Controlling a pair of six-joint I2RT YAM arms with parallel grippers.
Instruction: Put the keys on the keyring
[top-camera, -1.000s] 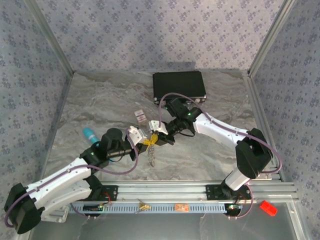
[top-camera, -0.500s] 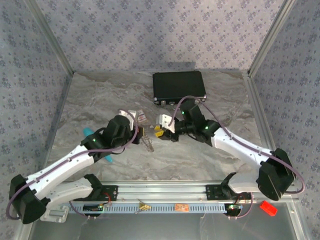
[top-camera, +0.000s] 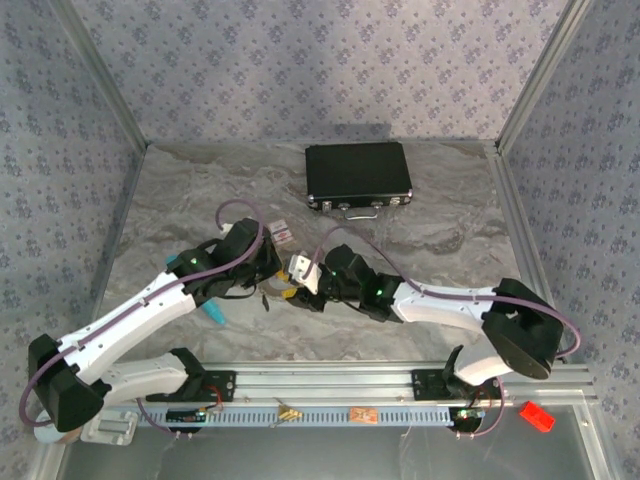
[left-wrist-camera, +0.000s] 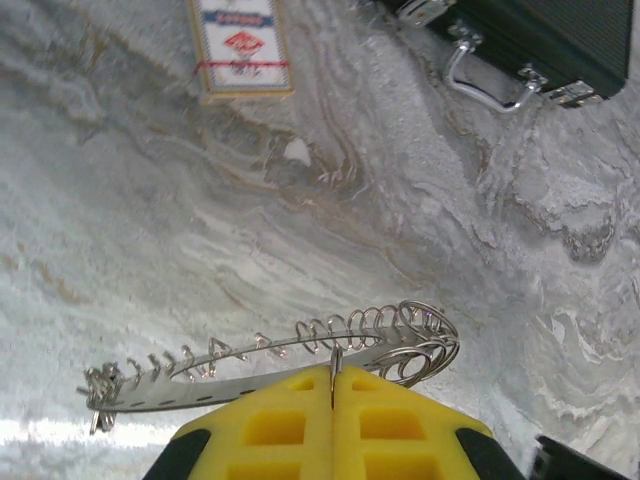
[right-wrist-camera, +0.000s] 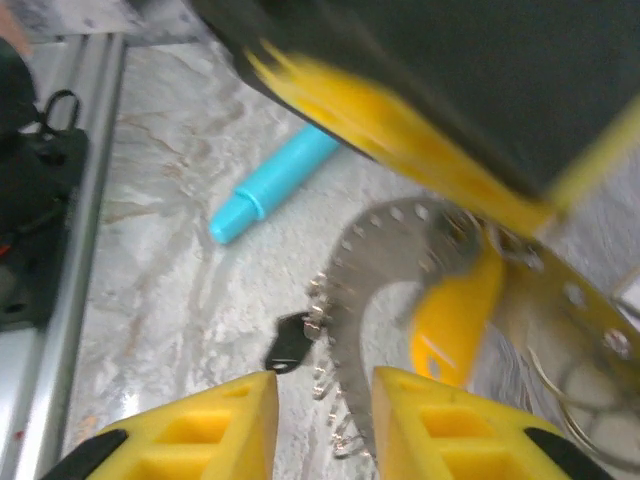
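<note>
My left gripper (left-wrist-camera: 333, 385) is shut on the edge of the keyring (left-wrist-camera: 300, 350), a flat grey metal ring with wire loops fanned round it, held well above the marbled table. In the top view the keyring (top-camera: 272, 296) hangs between the left gripper (top-camera: 268, 283) and the right gripper (top-camera: 297, 283). My right gripper (right-wrist-camera: 322, 420) is open, its yellow fingers (right-wrist-camera: 200, 435) on either side of the ring's toothed edge (right-wrist-camera: 345, 300). The yellow-headed key (right-wrist-camera: 455, 315) rests against the keyring (right-wrist-camera: 400, 235); whether it is threaded on I cannot tell.
A cyan pen (right-wrist-camera: 270, 190) lies on the table left of the ring, and a small black piece (right-wrist-camera: 290, 340) lies under the teeth. The red-and-white tag (left-wrist-camera: 240, 45) and the black case (top-camera: 358, 175) sit farther back. An aluminium rail (top-camera: 400, 380) runs along the near edge.
The left gripper has moved a little away from the near side. The right gripper swung left under the ring and now stands open; the yellow key sits by the ring, not in its fingers.
</note>
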